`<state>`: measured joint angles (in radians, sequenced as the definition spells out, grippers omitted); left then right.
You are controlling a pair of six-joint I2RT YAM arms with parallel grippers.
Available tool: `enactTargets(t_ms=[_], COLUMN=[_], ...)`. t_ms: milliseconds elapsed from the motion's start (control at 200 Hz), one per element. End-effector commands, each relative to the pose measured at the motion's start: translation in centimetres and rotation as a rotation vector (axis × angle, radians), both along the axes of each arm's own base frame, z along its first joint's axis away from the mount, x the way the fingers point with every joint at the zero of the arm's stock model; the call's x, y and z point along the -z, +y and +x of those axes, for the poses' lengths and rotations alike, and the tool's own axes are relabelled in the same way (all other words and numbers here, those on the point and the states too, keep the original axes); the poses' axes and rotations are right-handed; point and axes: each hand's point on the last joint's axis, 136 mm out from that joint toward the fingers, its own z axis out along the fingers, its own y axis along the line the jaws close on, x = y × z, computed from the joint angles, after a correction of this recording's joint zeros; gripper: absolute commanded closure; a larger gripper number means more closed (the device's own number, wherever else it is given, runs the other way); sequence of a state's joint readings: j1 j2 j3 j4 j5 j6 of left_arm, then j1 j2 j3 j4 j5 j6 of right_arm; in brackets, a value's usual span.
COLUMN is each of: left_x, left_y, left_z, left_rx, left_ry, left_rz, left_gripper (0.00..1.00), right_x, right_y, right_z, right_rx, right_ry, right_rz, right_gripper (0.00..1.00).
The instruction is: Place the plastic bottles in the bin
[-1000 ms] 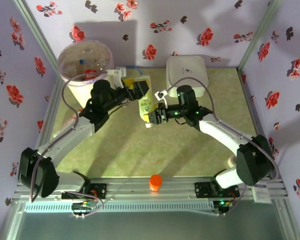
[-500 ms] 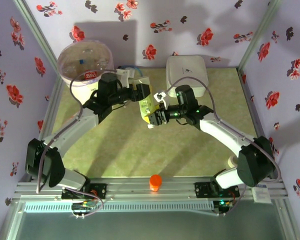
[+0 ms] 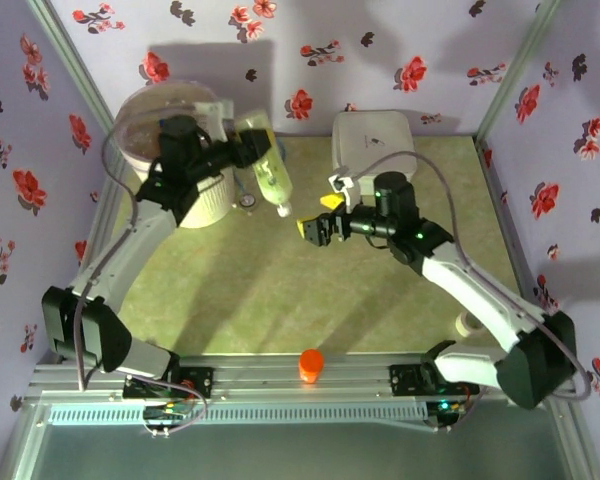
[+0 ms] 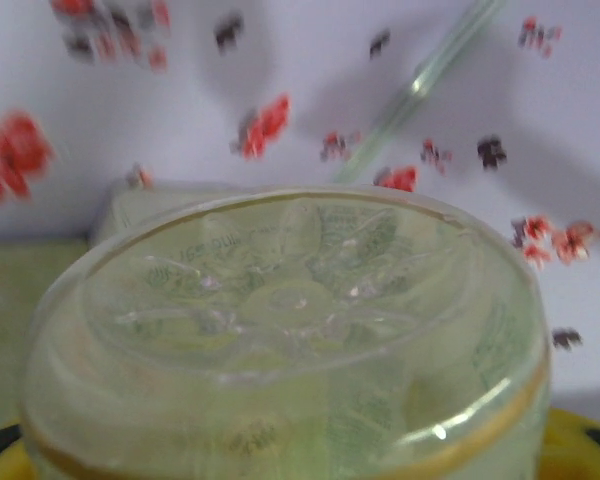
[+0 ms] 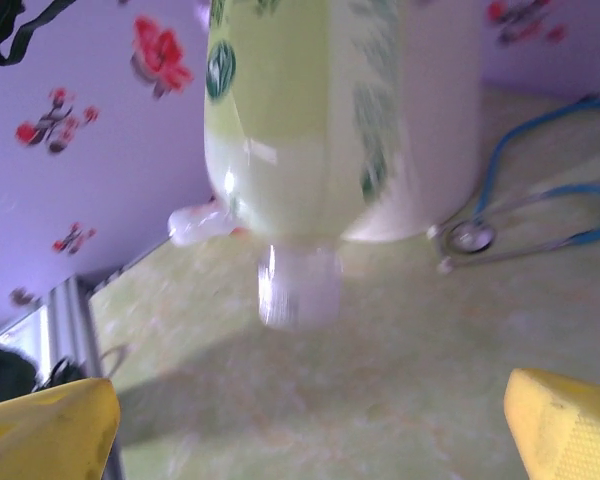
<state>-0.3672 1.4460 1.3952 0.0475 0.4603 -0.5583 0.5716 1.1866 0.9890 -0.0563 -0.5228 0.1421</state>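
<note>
Bottle (image 3: 273, 180): yellowish label, cap pointing down, held in the air just right of the bin (image 3: 195, 205).
Left claw (image 3: 242, 148): pinching the bottle, apparently at its base end (wrist view blurred).
Right claw (image 3: 318, 216): spread wide, empty, near the cap but apart from it.

The top camera looks steeply down on the pale green table (image 3: 280, 300) from its near edge. The left wrist camera sits against the base of a clear, yellow-green-labelled plastic bottle (image 4: 290, 330) (image 3: 270, 175) (image 5: 310, 120). The right wrist camera faces its white cap (image 5: 298, 285) from nearby.

White lidded box (image 3: 375, 135), orange knob (image 3: 311, 365), blue stethoscope (image 5: 467, 238)
</note>
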Motion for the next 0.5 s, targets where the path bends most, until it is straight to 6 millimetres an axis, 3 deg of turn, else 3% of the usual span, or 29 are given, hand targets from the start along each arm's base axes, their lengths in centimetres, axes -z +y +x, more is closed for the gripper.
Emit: enactTargets(t_ms=[0, 115, 210, 355, 495], left_x=[-7.5, -11.4, -13.0, -12.5, -12.4], left_y=[5.0, 9.3, 12.5, 17.9, 22.0], left_z=[1.2, 3.6, 5.9, 8.3, 7.9], left_rx=[-0.195, -0.446, -0.586, -0.802, -0.899], left_ry=[-0.263, -0.477, -0.532, -0.521, -0.518], left_rz=[0.031, 0.132, 0.199, 0.230, 0.132], left_gripper=[0.48, 0.49, 0.53, 0.58, 0.61], right_x=[-0.1, 0.8, 1.7, 2.6, 2.9], right_y=[-3.3, -4.9, -5.7, -6.5, -6.9], right_z=[1.8, 1.4, 1.0, 0.7, 0.5], right_rx=[0.214, 0.267, 0.287, 0.321, 0.331], right_ry=[-0.037, -0.011, 0.012, 0.028, 0.032], right_rz=[-0.005, -0.014, -0.030, -0.046, -0.058], right_gripper=[0.01, 0.01, 0.01, 0.01, 0.01])
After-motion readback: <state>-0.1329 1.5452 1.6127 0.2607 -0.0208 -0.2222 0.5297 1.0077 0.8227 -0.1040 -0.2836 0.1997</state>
